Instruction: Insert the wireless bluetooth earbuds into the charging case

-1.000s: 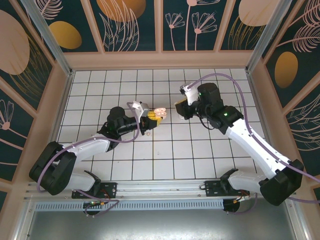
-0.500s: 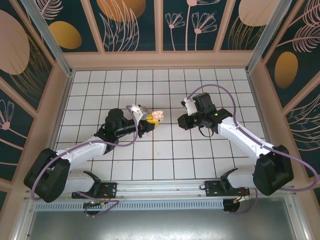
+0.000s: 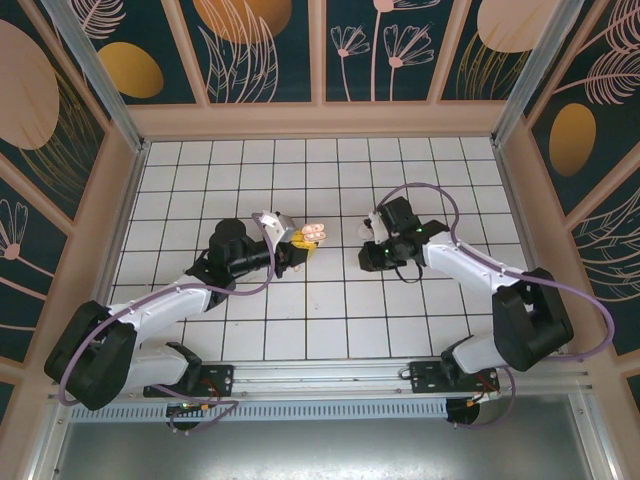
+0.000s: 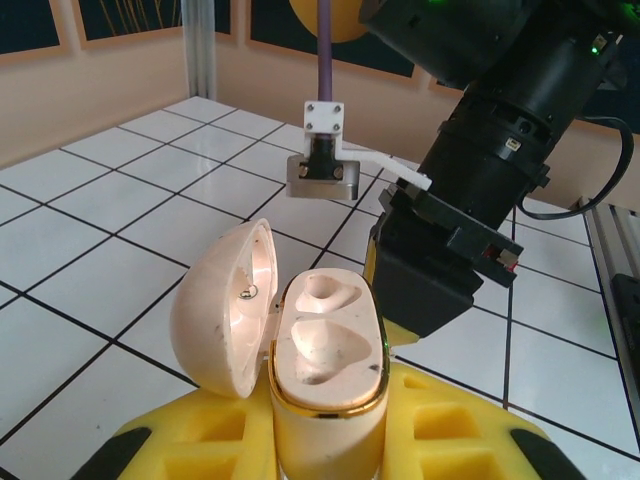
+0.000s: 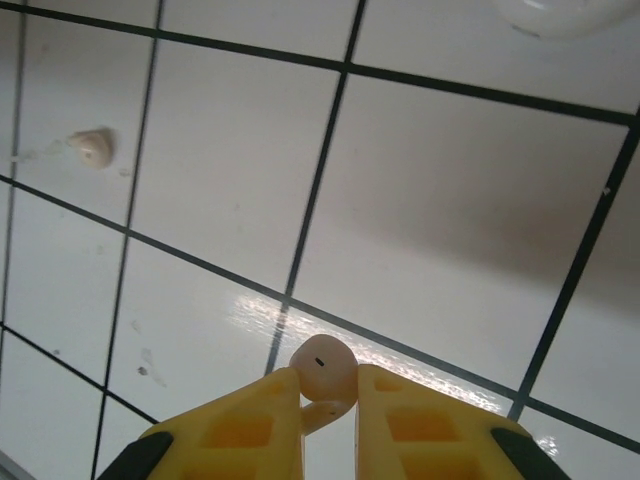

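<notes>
The charging case (image 4: 325, 400) is pinkish-beige with a gold rim, and my left gripper (image 4: 325, 440) is shut on its body with yellow fingers. Its lid (image 4: 225, 305) hangs open to the left and both recesses are empty. From above, the case (image 3: 314, 232) sits at the tip of the left gripper (image 3: 300, 243), above the middle tiles. My right gripper (image 5: 328, 385) is shut on a pinkish earbud (image 5: 325, 368), its rounded head poking out between the fingertips just above the tiled floor. The right gripper (image 3: 368, 256) hangs a tile or so right of the case.
A second small pinkish piece, likely the other earbud (image 5: 92, 148), lies on a tile beyond and to the left of the right fingers. A flat white round piece (image 5: 560, 12) shows at that view's top edge. Wooden walls enclose the white tiled floor (image 3: 330, 320).
The right arm has folded in, and its gripper has moved down and toward the near edge, ending low over the tiles. The left gripper has kept the open case almost still.
</notes>
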`<state>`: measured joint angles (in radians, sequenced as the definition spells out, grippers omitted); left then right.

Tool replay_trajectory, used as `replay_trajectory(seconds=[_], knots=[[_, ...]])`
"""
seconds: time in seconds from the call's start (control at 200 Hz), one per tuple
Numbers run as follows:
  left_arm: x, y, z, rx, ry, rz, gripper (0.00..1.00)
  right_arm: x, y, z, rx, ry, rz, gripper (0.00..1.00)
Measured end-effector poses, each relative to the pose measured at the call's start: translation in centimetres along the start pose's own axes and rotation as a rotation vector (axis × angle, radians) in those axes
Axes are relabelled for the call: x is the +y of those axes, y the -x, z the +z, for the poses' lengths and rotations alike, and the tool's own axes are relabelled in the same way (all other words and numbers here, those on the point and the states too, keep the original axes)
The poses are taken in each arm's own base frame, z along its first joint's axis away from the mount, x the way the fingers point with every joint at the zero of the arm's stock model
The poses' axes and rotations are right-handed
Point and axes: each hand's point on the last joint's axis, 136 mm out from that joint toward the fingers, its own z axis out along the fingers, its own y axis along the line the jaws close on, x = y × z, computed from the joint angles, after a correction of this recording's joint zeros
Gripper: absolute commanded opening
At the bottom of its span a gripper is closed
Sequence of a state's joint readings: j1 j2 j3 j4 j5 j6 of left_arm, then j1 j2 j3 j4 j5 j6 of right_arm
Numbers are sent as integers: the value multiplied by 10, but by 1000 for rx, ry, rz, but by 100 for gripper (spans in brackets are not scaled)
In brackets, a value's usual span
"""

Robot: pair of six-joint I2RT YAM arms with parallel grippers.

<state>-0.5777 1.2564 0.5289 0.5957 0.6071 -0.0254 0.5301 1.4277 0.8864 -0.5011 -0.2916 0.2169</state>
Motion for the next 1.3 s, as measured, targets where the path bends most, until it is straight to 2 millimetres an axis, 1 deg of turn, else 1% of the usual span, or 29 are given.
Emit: replay_trajectory(seconds=[0.195, 0.335, 0.796, 0.886, 0.971, 1.076, 1.161, 1.301], knots=[[1, 0, 0, 2, 5, -1, 19, -12, -15, 15, 78, -53, 19, 18], [1, 0, 0, 2, 7, -1, 19, -15, -27, 26, 134, -81, 17, 18], [1, -1, 0, 2, 8, -1, 19, -30, -47, 40, 228, -143, 55, 20], [1, -1, 0, 2, 8, -1, 19, -30, -47, 40, 229, -145, 61, 22], [2, -1, 0, 3, 11, 2, 19, -30, -47, 40, 232, -147, 65, 26], [2, -1, 0, 5, 12, 3, 19, -33, -49, 42, 244, -161, 72, 29], [2, -2, 0, 8, 12, 2, 19, -35, -52, 43, 255, -170, 81, 34], [2, -3, 0, 11, 12, 0, 19, -35, -50, 40, 257, -178, 94, 36]])
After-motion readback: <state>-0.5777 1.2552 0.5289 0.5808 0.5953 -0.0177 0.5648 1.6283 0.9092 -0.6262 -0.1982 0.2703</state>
